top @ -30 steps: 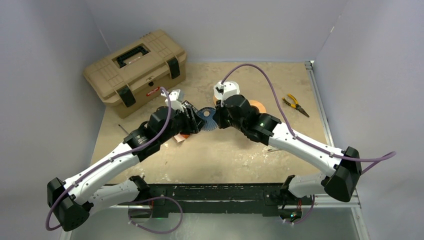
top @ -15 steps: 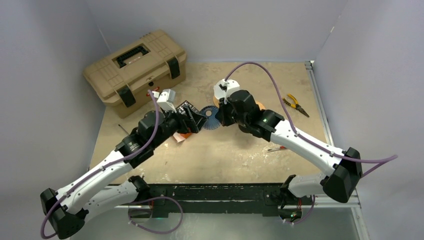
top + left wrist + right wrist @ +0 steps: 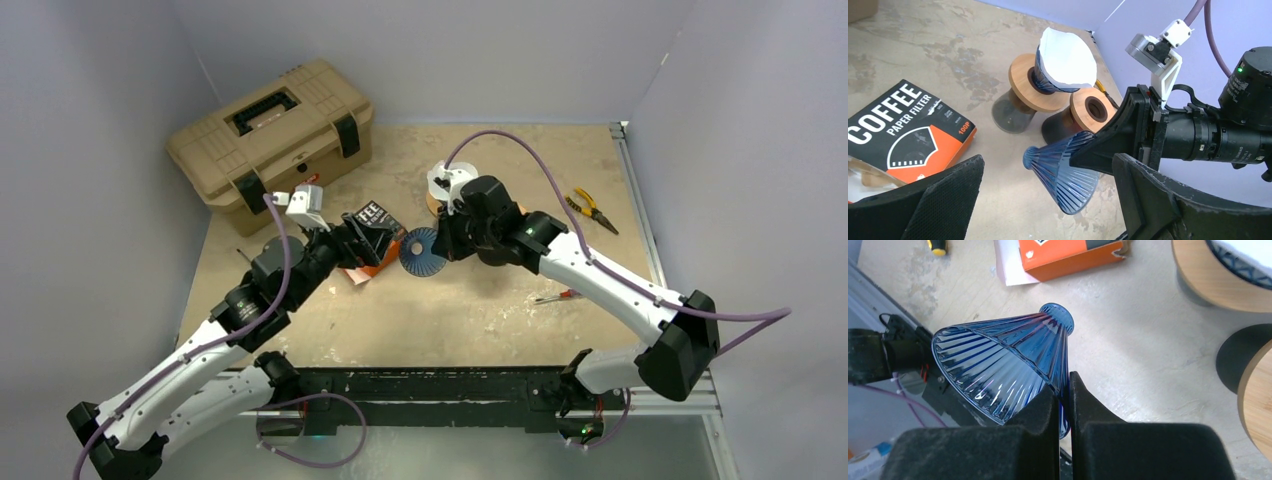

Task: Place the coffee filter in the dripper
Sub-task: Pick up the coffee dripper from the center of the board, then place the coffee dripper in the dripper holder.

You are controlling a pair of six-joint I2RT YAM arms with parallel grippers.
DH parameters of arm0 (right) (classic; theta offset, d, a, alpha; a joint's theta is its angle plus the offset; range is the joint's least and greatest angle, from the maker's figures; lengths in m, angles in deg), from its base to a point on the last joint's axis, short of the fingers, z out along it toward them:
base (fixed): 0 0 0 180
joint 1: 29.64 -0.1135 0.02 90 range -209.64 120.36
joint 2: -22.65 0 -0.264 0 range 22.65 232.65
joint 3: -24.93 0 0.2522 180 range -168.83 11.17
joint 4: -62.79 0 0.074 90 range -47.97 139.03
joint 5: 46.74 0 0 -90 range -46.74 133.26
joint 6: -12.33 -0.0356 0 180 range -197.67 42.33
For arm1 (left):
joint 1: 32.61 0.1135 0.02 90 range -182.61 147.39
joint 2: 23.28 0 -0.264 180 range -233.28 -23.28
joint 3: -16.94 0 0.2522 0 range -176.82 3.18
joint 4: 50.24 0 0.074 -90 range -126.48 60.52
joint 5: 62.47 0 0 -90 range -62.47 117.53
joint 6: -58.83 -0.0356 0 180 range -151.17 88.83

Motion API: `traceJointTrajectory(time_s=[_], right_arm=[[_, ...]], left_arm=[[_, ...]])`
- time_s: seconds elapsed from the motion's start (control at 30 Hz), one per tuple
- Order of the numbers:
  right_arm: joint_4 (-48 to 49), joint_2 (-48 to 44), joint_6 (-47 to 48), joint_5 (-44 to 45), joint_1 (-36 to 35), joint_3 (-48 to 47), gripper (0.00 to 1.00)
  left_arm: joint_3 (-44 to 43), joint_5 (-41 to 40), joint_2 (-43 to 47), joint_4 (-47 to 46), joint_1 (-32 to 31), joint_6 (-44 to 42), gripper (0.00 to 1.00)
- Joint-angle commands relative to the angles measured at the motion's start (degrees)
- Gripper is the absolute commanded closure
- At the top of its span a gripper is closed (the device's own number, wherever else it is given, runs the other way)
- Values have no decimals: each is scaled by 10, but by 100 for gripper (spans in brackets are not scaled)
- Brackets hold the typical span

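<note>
My right gripper (image 3: 1064, 385) is shut on the rim of a blue ribbed glass dripper (image 3: 1003, 360) and holds it tilted above the table (image 3: 420, 253). My left gripper (image 3: 1048, 165) is open and empty, just left of the dripper (image 3: 1065, 170) and apart from it. A white paper filter (image 3: 1065, 57) sits in a second dripper on a wooden stand (image 3: 1023, 85). An orange and black coffee filter box (image 3: 903, 125) lies on the table, partly under my left gripper (image 3: 365, 240) in the top view.
An empty second wooden stand (image 3: 1090, 107) stands beside the first. A tan toolbox (image 3: 270, 130) is at the back left. Pliers (image 3: 590, 210) lie at the right and a screwdriver (image 3: 550, 297) under the right arm.
My left arm has drawn back to the left, away from the dripper, with its jaws open. The right gripper keeps the dripper and has moved it slightly down and toward the front.
</note>
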Motion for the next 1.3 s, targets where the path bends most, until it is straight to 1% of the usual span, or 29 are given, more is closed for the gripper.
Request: traceJointTrajectory(time_s=[0.0, 0.17, 0.33, 0.43, 0.6, 0.8, 0.93, 1.27], right_arm=[[-18, -13, 4, -73, 15, -7, 100], [-26, -20, 2, -115, 26, 15, 100], [-20, -33, 1, -141, 43, 30, 100], [-17, -47, 2, -153, 71, 37, 100], [-11, -70, 4, -198, 116, 51, 100], [-17, -97, 9, -192, 140, 75, 100], [-32, -123, 16, -183, 169, 87, 100], [-83, -180, 22, -102, 204, 84, 100]], left_arm=[[-5, -27, 8, 18, 1, -31, 1], [-2, -42, 5, 38, 1, -32, 1], [11, -28, -14, 32, 2, -21, 1], [11, -25, -35, 40, 2, -10, 0], [10, -19, -66, 42, 2, 3, 1], [9, -13, -92, 35, 2, 11, 1], [9, -5, -95, 26, 2, 13, 1], [11, 12, -109, 11, 2, 20, 1]])
